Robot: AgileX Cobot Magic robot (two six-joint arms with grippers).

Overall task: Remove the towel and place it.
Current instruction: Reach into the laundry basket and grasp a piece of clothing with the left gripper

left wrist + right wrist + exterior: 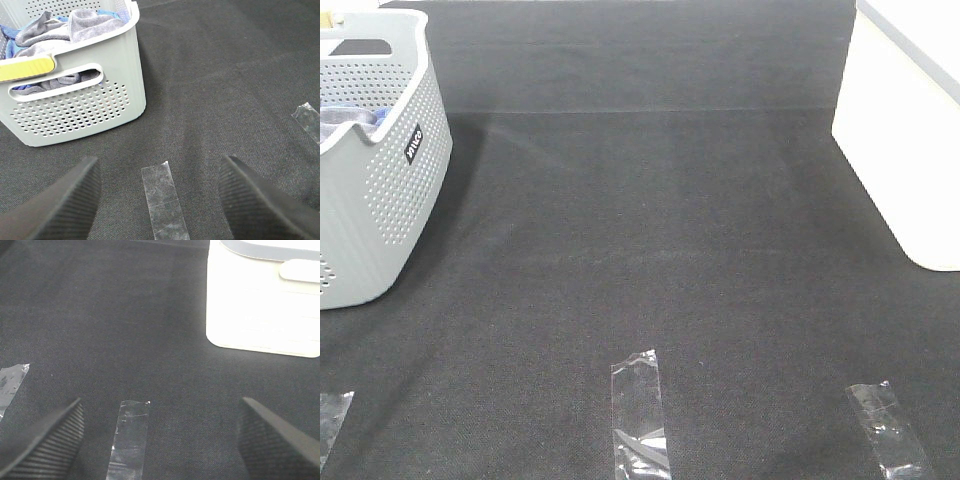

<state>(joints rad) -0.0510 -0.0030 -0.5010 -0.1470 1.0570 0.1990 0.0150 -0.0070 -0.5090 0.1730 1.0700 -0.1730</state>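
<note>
The slate-grey towel (80,25) lies crumpled inside the perforated grey basket (80,107), showing over the rim and through the handle slot. In the exterior high view only a bit of it (342,118) shows inside the basket (380,190) at the left edge. My left gripper (159,200) is open and empty, high over the black mat, short of the basket. My right gripper (160,440) is open and empty over the mat, short of the white box. Neither gripper shows in the exterior high view.
A bright blue cloth (9,34) lies in the basket beside the towel. A yellow strip (25,70) sits on the basket's rim. A white box (910,130) stands at the right, also in the right wrist view (265,300). Clear tape strips (640,415) (888,428) mark the mat's front.
</note>
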